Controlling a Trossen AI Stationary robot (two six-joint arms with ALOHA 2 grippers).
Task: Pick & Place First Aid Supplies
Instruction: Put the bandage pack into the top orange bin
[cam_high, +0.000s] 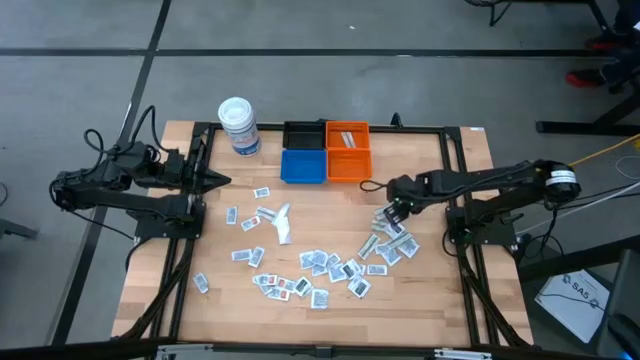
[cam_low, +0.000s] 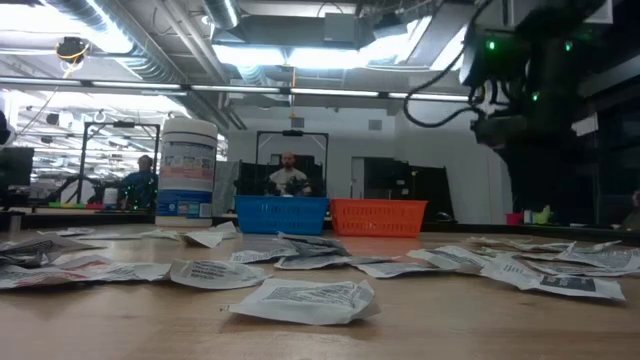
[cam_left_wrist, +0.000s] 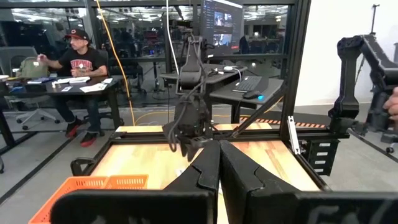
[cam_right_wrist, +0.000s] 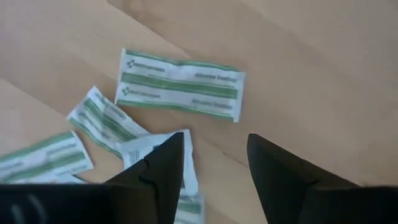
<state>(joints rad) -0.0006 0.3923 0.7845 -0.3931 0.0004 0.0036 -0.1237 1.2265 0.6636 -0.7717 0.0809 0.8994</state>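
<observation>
The first aid supplies (cam_high: 320, 265) are small flat sachets, and many of them lie scattered on the wooden table. In the low view they show lying flat on the table top (cam_low: 300, 298). My right gripper (cam_high: 392, 212) points steeply down, open, just over the right-hand cluster of sachets (cam_high: 388, 240). In its wrist view the open fingers (cam_right_wrist: 214, 142) stand above green-striped sachets. A long one (cam_right_wrist: 180, 84) lies ahead of the fingertips, and another (cam_right_wrist: 146, 148) lies partly under one finger. My left gripper (cam_left_wrist: 219, 163) is shut and held level at the table's left edge (cam_high: 222, 181).
A white lidded tub (cam_high: 239, 126) stands at the far left. Beside it sit a black bin (cam_high: 304, 135), a blue bin (cam_high: 303, 166) and two orange bins (cam_high: 348, 150). A black frame rail (cam_high: 455, 170) runs around the table. People sit in the room beyond (cam_left_wrist: 78, 68).
</observation>
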